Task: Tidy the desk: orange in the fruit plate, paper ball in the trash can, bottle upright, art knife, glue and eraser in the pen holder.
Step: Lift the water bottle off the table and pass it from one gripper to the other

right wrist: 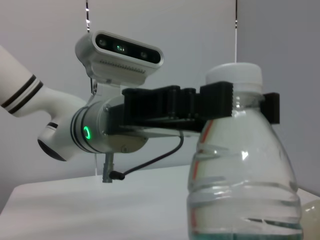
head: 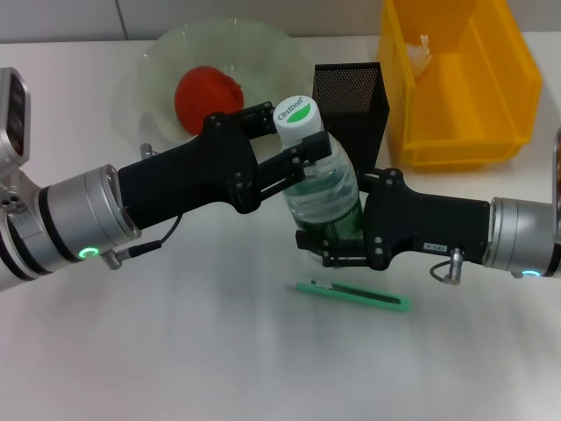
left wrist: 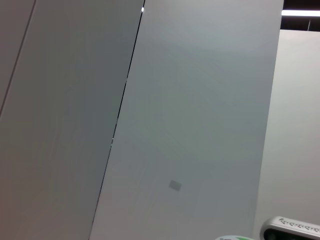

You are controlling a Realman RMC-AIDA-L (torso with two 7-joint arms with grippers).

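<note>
The bottle [head: 323, 180] stands upright on the bench [head: 219, 351], held by the left arm. The left gripper [head: 294, 145] has its jaws closed around the neck just under the white cap, steadying the top so it cannot tip. The right gripper [head: 337, 241] is around the lower body, its jaws open at the green label. Just below the right jaws lies the green art knife [head: 352, 296], not yet collected. Behind the left jaws the orange [head: 208, 99] sits in the fruit plate [head: 158, 66]; behind the bottle stands the pen holder [head: 351, 101].
</note>
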